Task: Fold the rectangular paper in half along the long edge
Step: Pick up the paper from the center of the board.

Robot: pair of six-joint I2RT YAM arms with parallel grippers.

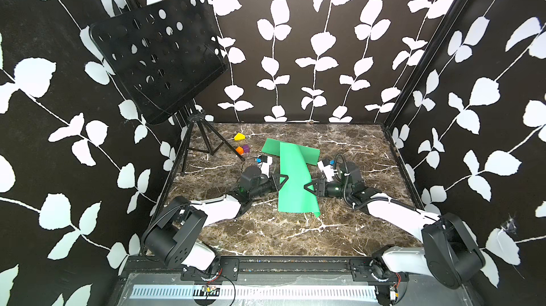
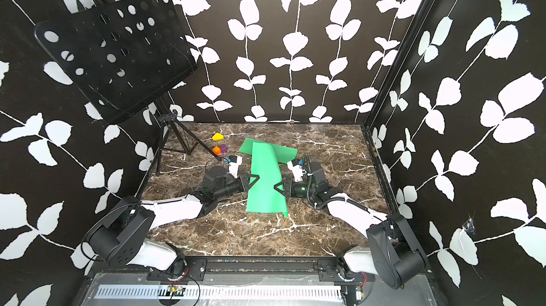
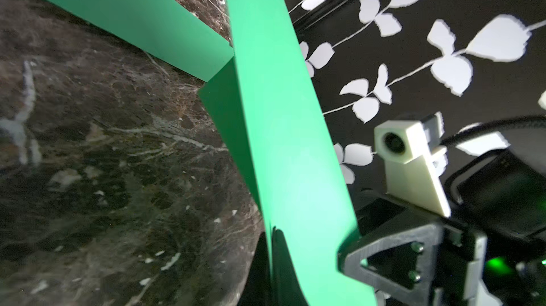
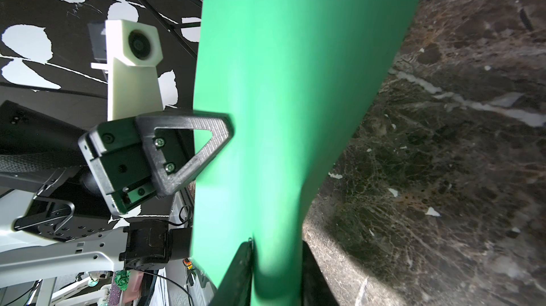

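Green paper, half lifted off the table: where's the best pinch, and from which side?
Likely the long edges of the raised flap of the green paper, about mid-length, coming in level from either side. It's thin and arched above the table, so those edges hang free with room for a jaw beneath. The left gripper and right gripper each pinch one there.

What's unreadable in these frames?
green paper, lower layer: both top views, the folded-over flap covers it.
left tool, lower finger: top views, under the paper.
right tool, far finger: left wrist view, behind the paper.
orange block, purple block: top views, too small for shape.
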